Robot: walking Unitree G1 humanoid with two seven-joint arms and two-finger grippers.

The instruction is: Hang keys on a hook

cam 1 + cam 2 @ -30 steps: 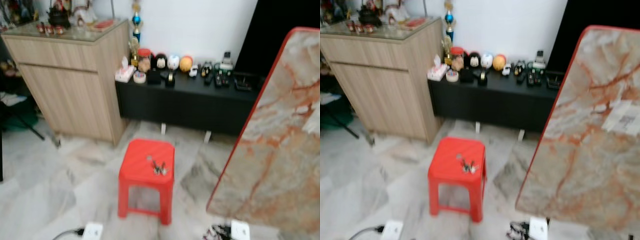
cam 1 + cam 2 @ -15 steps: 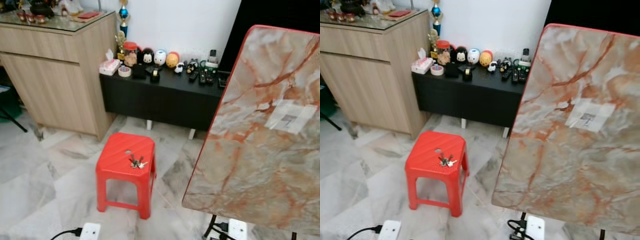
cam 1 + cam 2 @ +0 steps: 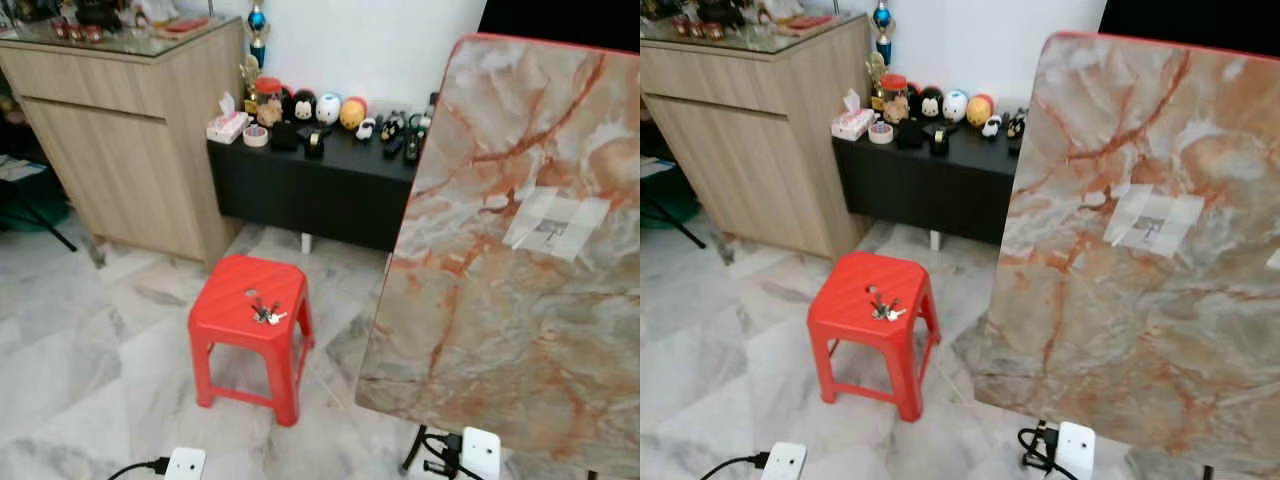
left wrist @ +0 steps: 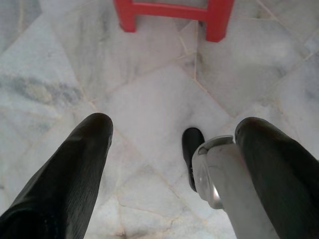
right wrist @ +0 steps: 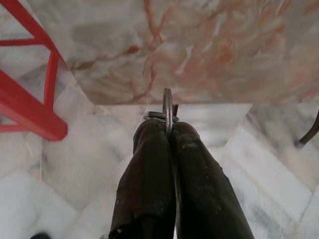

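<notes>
Left eye view: I see a bunch of metal keys lying on the ribbed seat of a red plastic stool, beside a small round hole in the seat. The stool stands on a glossy grey-white marble floor. Behind it is a low black worktop carrying round toy figures, a tissue box and a tape roll. To its left stands a wood-grain cabinet with a glass top. On the right a large tilted panel with a marbled orange-beige surface and a thin red edge has a pale taped patch on it. White parts of my own arms show above the floor.

Right eye view: same scene; keys sit on the stool seat, well apart from the panel.

Left wrist view: the left pincer hangs over the marble floor, its smooth black fingers spread wide, nothing between them. The stool's red legs are ahead of it.

Right wrist view: the right pincer has its fingers pressed together, pinching a thin metal ring edge-on. The marbled panel is ahead and red stool legs are off to one side.
</notes>
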